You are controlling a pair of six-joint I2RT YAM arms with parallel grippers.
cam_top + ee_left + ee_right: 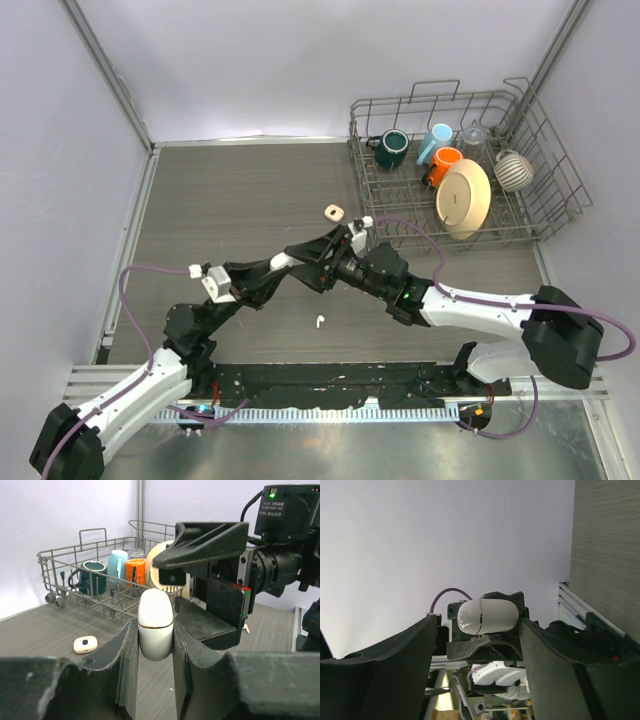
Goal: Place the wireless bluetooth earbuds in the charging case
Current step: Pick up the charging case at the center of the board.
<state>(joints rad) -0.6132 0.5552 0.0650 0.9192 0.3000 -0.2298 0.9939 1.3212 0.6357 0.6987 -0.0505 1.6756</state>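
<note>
My left gripper is shut on a white rounded charging case, lid closed with a thin gold seam, held up off the table. The same charging case lies between the fingers of my right gripper, which is open: one finger sits at its end and a gap shows on the other side. One white earbud lies on the table nearer the arm bases. From above, both grippers meet around the case at mid-table.
A second small white case lies on the table just beyond the grippers. A wire dish rack at the back right holds mugs, a cup and a plate. Grey walls close off the back and left.
</note>
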